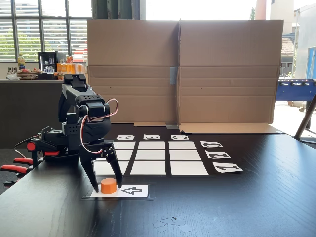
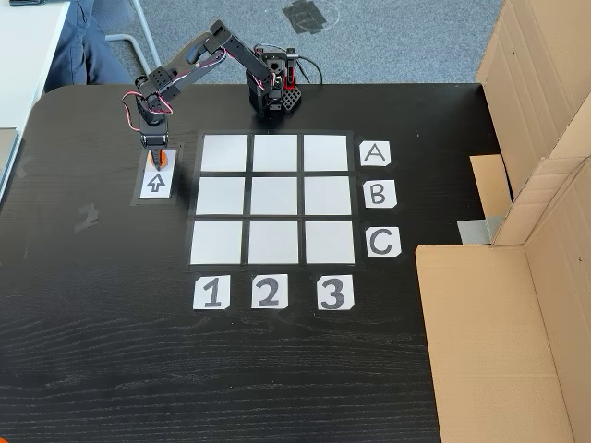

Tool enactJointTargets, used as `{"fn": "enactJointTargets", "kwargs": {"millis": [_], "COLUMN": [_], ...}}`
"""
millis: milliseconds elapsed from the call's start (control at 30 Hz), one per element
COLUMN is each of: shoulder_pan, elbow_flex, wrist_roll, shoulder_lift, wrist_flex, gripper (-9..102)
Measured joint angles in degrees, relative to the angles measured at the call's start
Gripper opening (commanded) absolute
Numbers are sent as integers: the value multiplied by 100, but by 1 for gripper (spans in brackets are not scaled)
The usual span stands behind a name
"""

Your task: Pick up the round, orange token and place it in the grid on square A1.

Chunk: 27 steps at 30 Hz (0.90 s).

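The orange token (image 1: 108,185) stands on the left end of a white arrow card (image 1: 133,190), on the black table in front of the grid (image 1: 151,155). My gripper (image 1: 106,183) points down over the token with one finger on either side of it. The jaws are open, and a small gap shows at the left finger. In the fixed view from above, the gripper (image 2: 157,153) covers most of the token (image 2: 158,161), which sits left of the grid (image 2: 273,197). Square A1 (image 2: 224,152) is the grid's top-left cell there. From the front, square A1 (image 1: 100,169) lies just behind the gripper.
Label cards A, B, C (image 2: 373,152) and 1, 2, 3 (image 2: 211,293) border the grid. A tall cardboard wall (image 1: 182,69) stands behind the table. The arm's base (image 2: 274,88) is clamped at the table edge. Bits of tape (image 1: 170,222) lie near the front.
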Motion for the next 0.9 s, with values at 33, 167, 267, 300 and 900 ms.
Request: {"fn": "enactJointTargets", "kwargs": {"millis": [33,167,267,300,900], "shoulder_pan": [-9,-9,-9,-9,202], "elbow_flex": [0,0,-44,-141,-1028], "wrist_roll": [0,0,0,0,0], "shoulder_lift": [0,0,-9,-9,1125], "wrist_flex": [0,0,88,149,1485], "gripper": [15,14,14,14,14]}}
